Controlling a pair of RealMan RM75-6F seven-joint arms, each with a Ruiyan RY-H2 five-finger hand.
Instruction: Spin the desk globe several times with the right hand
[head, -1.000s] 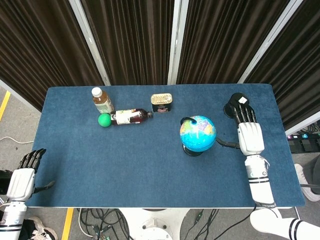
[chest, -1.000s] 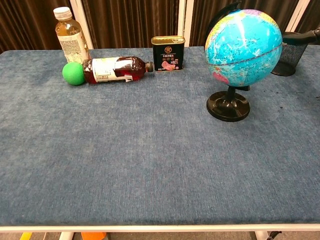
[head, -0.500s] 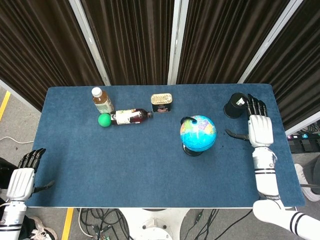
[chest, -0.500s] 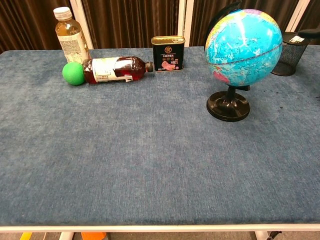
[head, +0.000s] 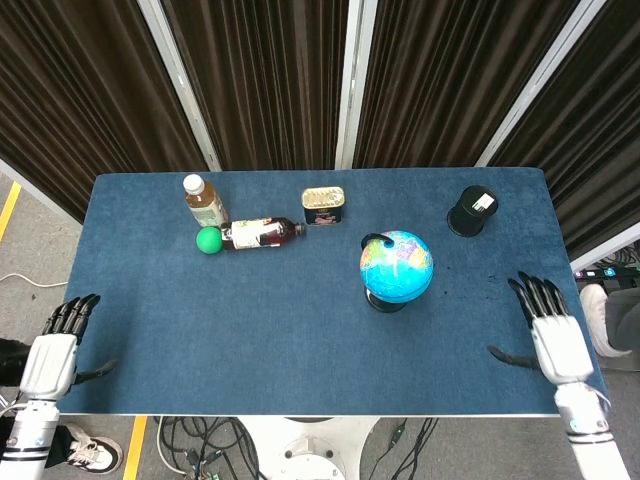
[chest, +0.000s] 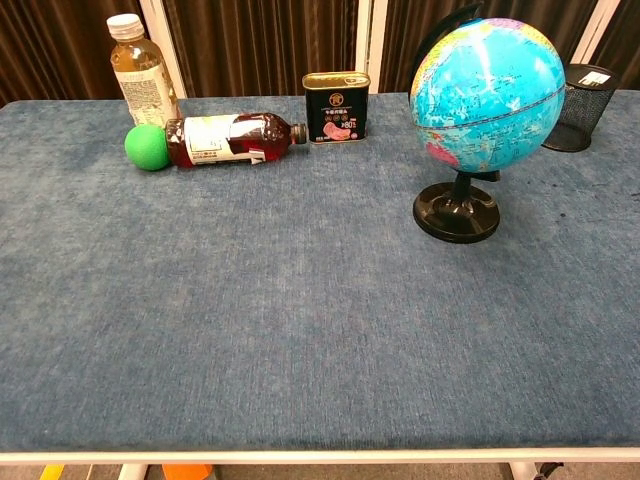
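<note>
- Since a second ago the right hand has pulled back from beside the globe to the table's near right edge, fingers spread, holding nothing.
- Left hand hangs off the left edge, fingers apart.
- Globe stands upright, right of centre.
- Another spin likely needs a light, sideways brush.
- Black mesh cup: contents unclear.

Blue table bears globe, two bottles, ball, tin, cup

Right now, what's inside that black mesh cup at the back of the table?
From above, the black mesh cup shows only a small white label or card at its mouth. The rest of the inside is dark, so anything deeper can't be made out.
</note>
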